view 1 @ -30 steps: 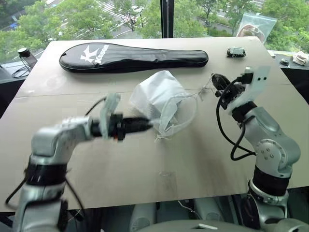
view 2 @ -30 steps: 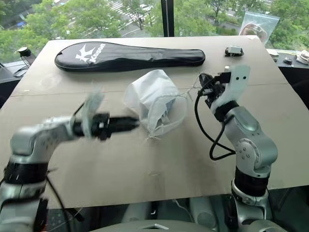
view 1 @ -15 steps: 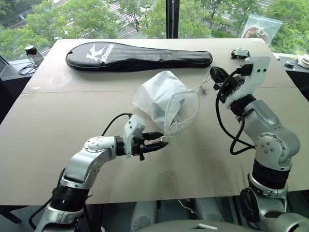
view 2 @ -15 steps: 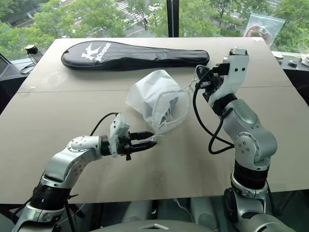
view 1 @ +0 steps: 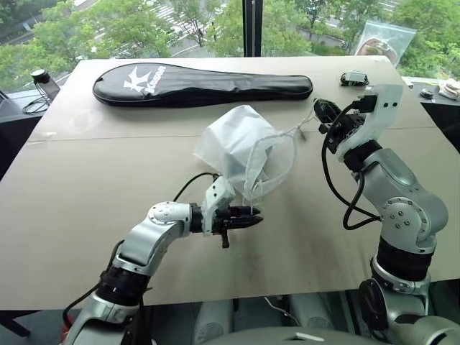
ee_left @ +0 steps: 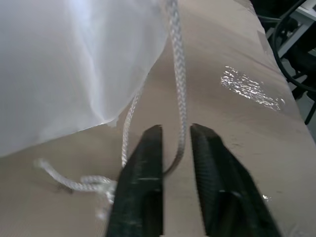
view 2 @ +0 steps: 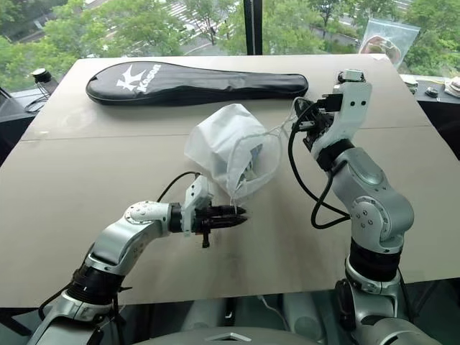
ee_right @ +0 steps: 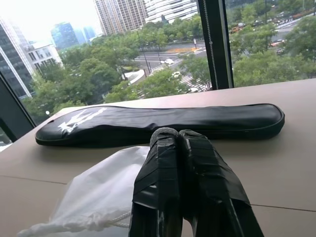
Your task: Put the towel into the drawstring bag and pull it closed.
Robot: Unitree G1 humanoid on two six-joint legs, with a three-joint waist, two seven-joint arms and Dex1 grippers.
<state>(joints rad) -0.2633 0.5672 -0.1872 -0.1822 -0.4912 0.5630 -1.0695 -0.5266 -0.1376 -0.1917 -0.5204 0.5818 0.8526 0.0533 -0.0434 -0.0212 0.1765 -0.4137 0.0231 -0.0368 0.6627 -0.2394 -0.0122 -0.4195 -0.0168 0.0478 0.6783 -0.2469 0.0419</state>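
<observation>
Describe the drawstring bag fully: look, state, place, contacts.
The drawstring bag is a white, thin, semi-translucent pouch, crumpled, lying mid-table near the black racket cover. Its mouth gapes toward the robot; something bluish shows inside. Thin white cords trail from both sides: one runs between the left tool fingers, the other toward the shut right tool.

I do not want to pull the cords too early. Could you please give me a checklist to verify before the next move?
1. Towel inside the drawstring bag: ok, a bluish wad shows within the mouth.
2. Near cord between the left hand fingers: ok.
3. Left hand's hold on it firm: cannot tell.
4. Right hand shut: ok.
5. Right hand holding the far cord: cannot tell; the cord runs up to it.
6. Bag mouth closed: not ok, it gapes wide.
</observation>
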